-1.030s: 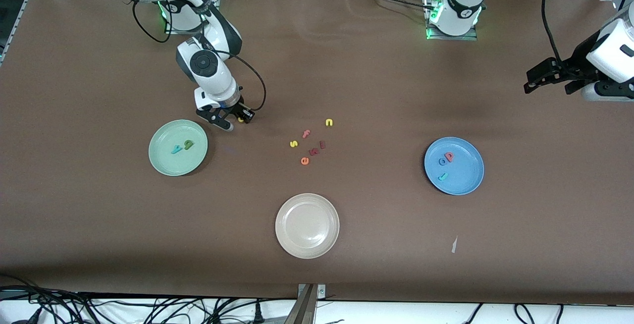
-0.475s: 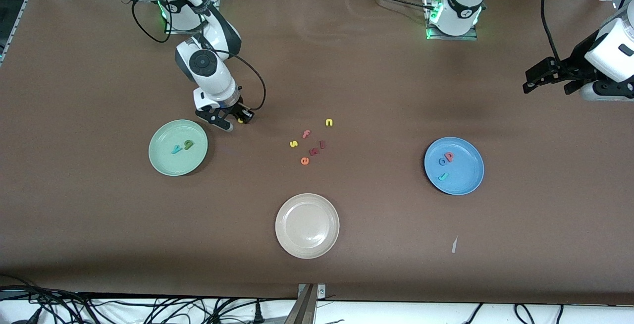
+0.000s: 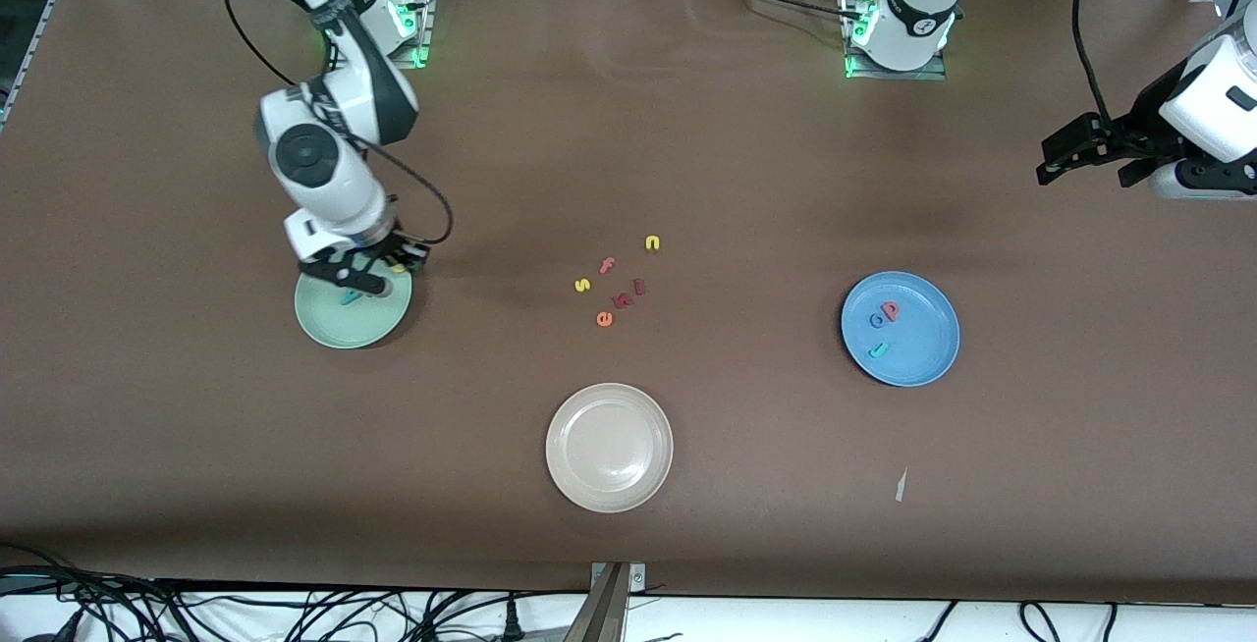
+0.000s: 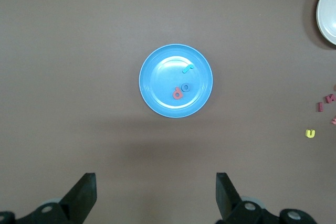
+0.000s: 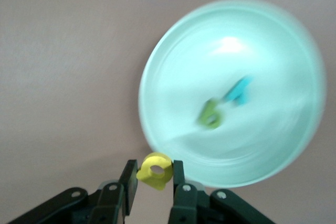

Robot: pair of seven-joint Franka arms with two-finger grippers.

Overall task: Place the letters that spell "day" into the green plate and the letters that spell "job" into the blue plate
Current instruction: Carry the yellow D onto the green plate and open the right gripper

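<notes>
Right gripper carries the yellow a over the green plate; left arm waits.

The right gripper (image 3: 378, 274), left of centre in the front view, is clenched on the yellow a (image 5: 155, 171) above the rim of the green plate (image 3: 329, 326). The plate holds the dark green d (image 5: 210, 115) and the light blue y (image 5: 237, 92). The left gripper (image 4: 155, 195), at the right edge of the front view, hangs released with jaws wide apart. The blue plate (image 3: 928, 359), right of centre, holds 3 letters: teal j (image 3: 879, 349), blue o (image 3: 876, 321), pinkish-red b (image 3: 891, 309). Spare letters (image 3: 614, 284) lie at the frame centre; a cream plate (image 3: 609, 447) sits below them.
</notes>
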